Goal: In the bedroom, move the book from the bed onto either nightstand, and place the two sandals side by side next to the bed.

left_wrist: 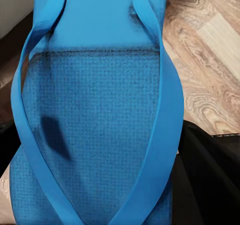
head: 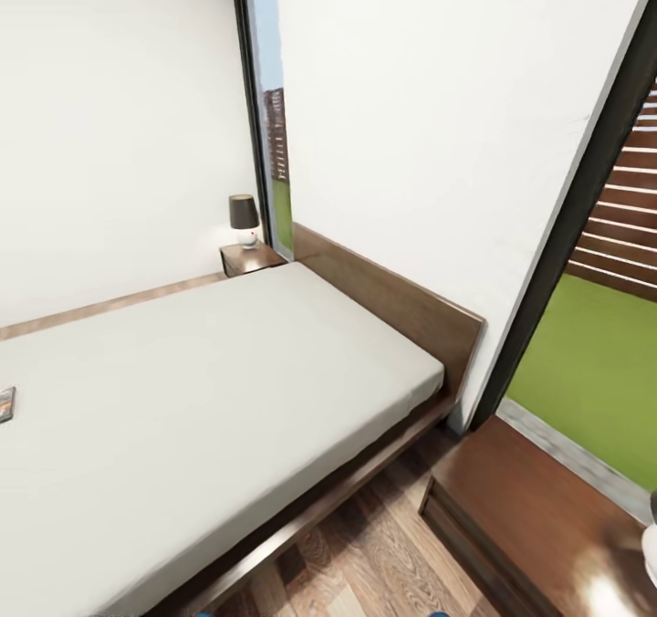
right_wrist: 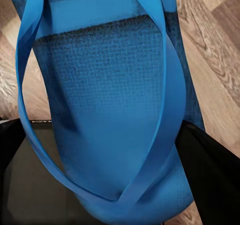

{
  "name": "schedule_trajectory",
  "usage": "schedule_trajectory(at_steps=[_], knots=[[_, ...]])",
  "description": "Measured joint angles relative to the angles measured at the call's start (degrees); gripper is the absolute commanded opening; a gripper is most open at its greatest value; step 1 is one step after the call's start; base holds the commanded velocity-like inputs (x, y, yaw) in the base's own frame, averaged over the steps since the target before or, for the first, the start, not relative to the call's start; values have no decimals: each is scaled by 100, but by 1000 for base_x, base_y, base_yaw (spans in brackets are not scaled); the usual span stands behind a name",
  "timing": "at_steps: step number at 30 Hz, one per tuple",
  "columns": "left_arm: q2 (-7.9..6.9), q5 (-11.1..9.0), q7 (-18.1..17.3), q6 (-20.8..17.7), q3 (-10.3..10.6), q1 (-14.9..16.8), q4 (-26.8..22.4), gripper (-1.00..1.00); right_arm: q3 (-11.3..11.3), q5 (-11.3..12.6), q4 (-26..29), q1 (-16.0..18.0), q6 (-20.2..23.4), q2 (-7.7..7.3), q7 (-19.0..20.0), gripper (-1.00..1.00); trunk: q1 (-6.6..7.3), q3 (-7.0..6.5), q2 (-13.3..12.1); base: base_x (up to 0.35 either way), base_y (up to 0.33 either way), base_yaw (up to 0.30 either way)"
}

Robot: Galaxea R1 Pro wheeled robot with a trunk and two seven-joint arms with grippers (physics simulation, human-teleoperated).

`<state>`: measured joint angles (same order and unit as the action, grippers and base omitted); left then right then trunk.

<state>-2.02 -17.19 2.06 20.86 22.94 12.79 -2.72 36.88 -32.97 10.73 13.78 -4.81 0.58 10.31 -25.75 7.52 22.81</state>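
Sandals carried, book waiting — beside the bed

Each wrist view has a bright blue flip-flop sandal (left_wrist: 95, 115) (right_wrist: 110, 105) close up over wood-grain floor (left_wrist: 210, 60), seemingly carried, though I cannot tell either pincer's state. Setting them side by side by the large low grey-white bed (head: 210, 398) seems next; beyond, the small dark paperback book (head: 6, 404) lies on the mattress — farthest, the dark brown lamp-bearing nightstand (head: 251, 257).

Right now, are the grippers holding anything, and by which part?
Each wrist view shows a blue sandal close up, one at the left arm, one at the right. Black fingers show at both sides, but whether the sandals are held, and where, cannot be told.
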Motion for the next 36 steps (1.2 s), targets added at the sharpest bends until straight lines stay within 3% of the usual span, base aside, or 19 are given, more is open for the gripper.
schedule_trajectory(at_steps=[36], knots=[[9, 23, 0, 1, 21, 1, -1, -100, -1, -9, -9, 0, -1, 5, -39, -100, 0, 5, -1, 0, 0, 28]])
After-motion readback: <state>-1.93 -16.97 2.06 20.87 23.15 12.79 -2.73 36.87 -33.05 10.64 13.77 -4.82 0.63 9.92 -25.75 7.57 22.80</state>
